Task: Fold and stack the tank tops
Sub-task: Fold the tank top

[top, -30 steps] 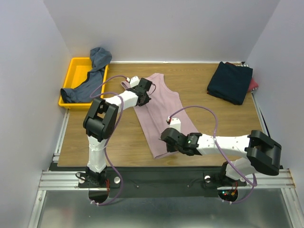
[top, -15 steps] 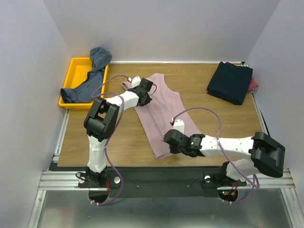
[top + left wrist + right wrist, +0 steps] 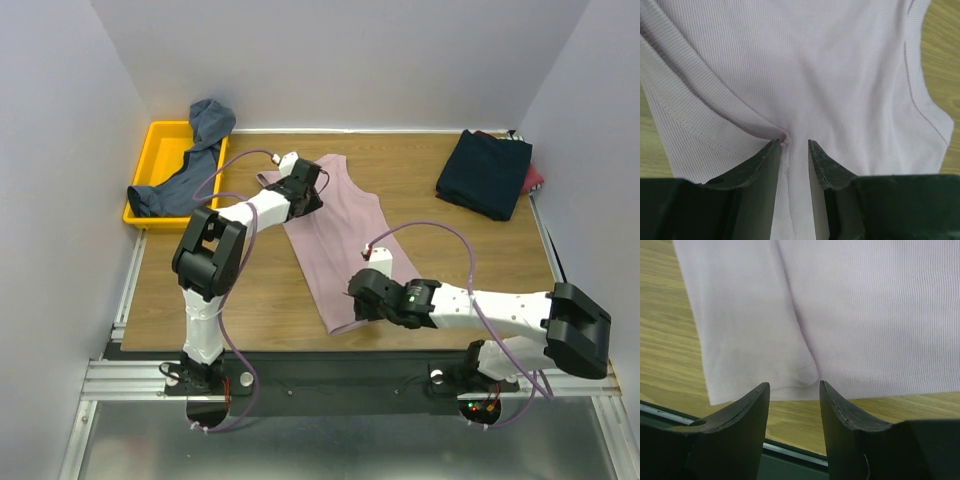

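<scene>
A dusty pink tank top lies flat on the wooden table, folded lengthwise and running from the far left toward the near edge. My left gripper is over its strap end, open; in the left wrist view a raised crease of pink fabric touches the left fingertip. My right gripper is at the hem end, open and empty. The right wrist view shows the hem just beyond the fingertips. A slate blue-grey tank top is draped over the tray. Dark navy and red tops sit folded at far right.
A yellow plastic tray stands at the table's far left corner. White walls close in the left, back and right sides. The metal rail of the near table edge shows just behind the right fingers.
Both grippers have gone from shut to open and let go of the pink top. The right arm has shifted slightly to the right.
</scene>
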Robot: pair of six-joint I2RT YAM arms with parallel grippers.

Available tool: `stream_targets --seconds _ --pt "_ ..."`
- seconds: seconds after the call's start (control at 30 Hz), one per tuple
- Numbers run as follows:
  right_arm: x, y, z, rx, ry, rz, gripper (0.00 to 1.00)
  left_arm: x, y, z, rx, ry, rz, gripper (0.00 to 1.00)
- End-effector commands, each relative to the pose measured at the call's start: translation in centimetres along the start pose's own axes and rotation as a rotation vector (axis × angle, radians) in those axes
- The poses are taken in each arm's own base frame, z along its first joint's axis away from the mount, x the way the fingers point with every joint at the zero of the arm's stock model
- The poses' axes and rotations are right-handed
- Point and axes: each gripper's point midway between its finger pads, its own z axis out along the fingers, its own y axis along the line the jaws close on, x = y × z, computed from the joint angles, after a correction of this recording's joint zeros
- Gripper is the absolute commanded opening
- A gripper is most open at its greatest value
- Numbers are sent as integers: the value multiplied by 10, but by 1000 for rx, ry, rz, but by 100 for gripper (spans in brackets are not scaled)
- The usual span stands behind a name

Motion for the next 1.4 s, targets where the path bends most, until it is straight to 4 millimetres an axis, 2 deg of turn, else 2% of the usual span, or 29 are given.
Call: stream_targets --seconds 0.0,0.03,0.07,0.13,0.17,0.2,0.23,0.27,0.33,0.4,0.5,0.53,0.57,0.7,0.83,0.97,1.13,1.23,1.3,1.33,1.37 --pt "-39 23 -18 -52 -85 23 50 -69 -35 -48 118 -145 -62 40" --pt "-38 27 -16 -54 -77 9 50 -67 -26 -48 96 -137 -84 40" --pt "-40 33 -17 -63 -77 -6 47 -77 -20 -54 92 -155 -111 40" --pt "-44 49 -19 -88 -81 -31 44 -82 -7 -58 70 -165 -147 38" --pt "-40 52 -13 -77 -65 -54 41 -86 10 -60 36 -174 -178 38" --pt "-36 59 -12 -84 -57 -76 38 -88 19 -60 16 -178 -193 37" --pt "-41 69 -14 -101 -63 -82 37 -83 33 -58 -16 -163 -205 37" --pt "-32 73 -6 -94 -40 -116 37 -89 45 -57 -25 -164 -238 37" --pt "-30 85 -3 -113 -29 -141 37 -79 64 -49 -47 -140 -262 35" --pt "-22 94 7 -125 -8 -163 35 -72 73 -40 -28 -101 -277 32" --pt "-10 101 19 -142 28 -194 35 -62 74 -24 -2 -65 -258 31" --pt "-6 101 21 -147 36 -200 35 -65 68 -21 23 -72 -253 31" --pt "-1 102 23 -154 51 -208 34 -59 67 -13 34 -49 -244 31" --pt "24 90 35 -133 108 -226 25 -52 68 4 23 -22 -231 31" --pt "41 78 35 -123 146 -227 24 -48 78 16 -29 -9 -233 31" --pt "50 78 29 -148 172 -230 24 -46 88 26 -88 1 -232 31" --pt "55 100 25 -213 196 -259 24 -56 88 36 -117 -4 -223 30" --pt "55 121 25 -279 211 -251 24 -61 93 43 -150 -12 -212 30" --pt "48 140 23 -322 207 -239 24 -70 93 46 -163 -22 -210 30" --pt "50 144 28 -320 215 -241 25 -79 95 46 -167 -36 -216 30" --pt "41 160 25 -352 200 -227 26 -81 96 49 -169 -35 -214 30"
